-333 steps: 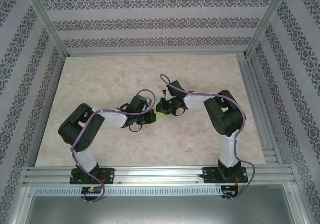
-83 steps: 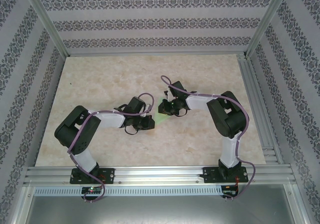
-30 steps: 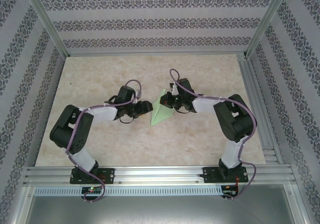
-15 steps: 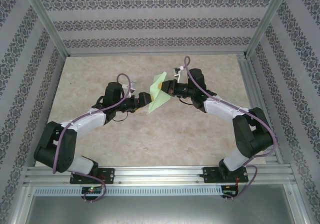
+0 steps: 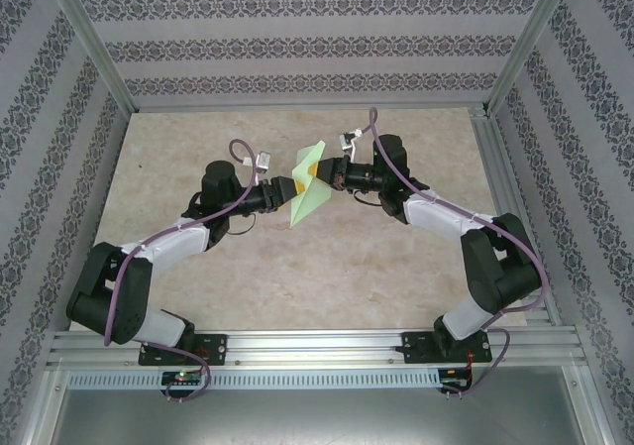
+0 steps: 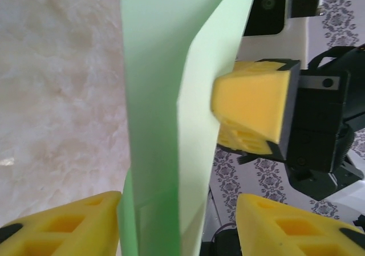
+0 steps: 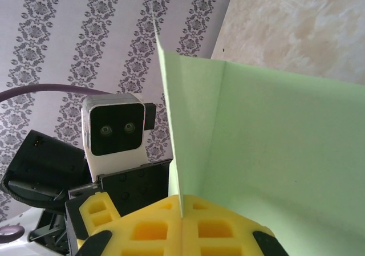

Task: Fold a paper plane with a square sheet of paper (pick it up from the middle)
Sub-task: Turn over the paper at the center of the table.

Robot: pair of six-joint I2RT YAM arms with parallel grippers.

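The paper plane [image 5: 305, 195], a folded pale green sheet with a lengthwise crease, hangs in the air above the middle of the table. My right gripper [image 5: 320, 172] is shut on its upper fold; in the right wrist view the paper plane's [image 7: 274, 142] edge is pinched between the closed yellow fingers of the right gripper [image 7: 182, 211]. My left gripper [image 5: 285, 189] meets the plane from the left. In the left wrist view the left gripper [image 6: 178, 213] is open, its fingertips [image 6: 68, 224] spread wide on either side of the hanging plane [image 6: 159, 113].
The marble-patterned table [image 5: 198, 138] lies below both arms. Aluminium frame rails [image 5: 495, 167] and patterned walls close it in. The left wrist camera housing [image 7: 114, 130] faces the right gripper at close range.
Both arms have stretched toward the back of the table and the right gripper has lifted the paper off the surface. The left gripper has closed in on the paper from the left.
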